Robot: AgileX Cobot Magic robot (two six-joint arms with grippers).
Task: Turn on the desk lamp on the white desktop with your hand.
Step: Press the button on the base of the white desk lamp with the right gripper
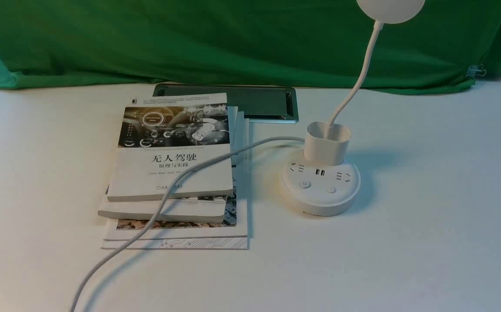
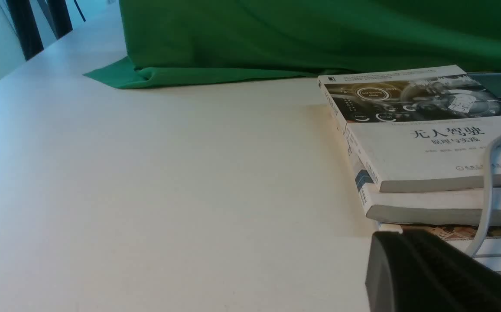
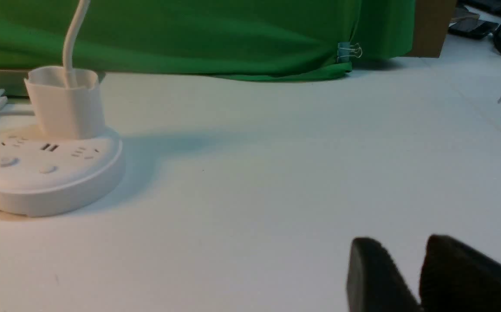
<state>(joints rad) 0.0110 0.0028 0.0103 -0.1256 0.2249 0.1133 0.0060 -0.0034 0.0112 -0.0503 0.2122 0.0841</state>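
The white desk lamp (image 1: 320, 190) stands on the white desktop (image 1: 428, 242), right of centre. Its disc base bears sockets, USB ports and two buttons (image 1: 304, 184). Behind them is the cup holder (image 1: 326, 143), and a gooseneck rises to the round head (image 1: 391, 8), which shows no glow. The lamp also shows in the right wrist view (image 3: 51, 173). My right gripper (image 3: 400, 249) hovers low over bare desk well to the lamp's right, tips slightly apart and empty. My left gripper (image 2: 402, 236) is shut and empty, low beside the books' near corner. Only a dark sliver of it shows at the front view's lower left edge.
A stack of books (image 1: 174, 173) lies left of the lamp. The lamp's white cable (image 1: 155, 212) runs over them toward the front edge. A grey hatch plate (image 1: 259, 104) lies behind the books. Green cloth (image 1: 233, 39) closes off the back, held by a binder clip (image 1: 476, 70).
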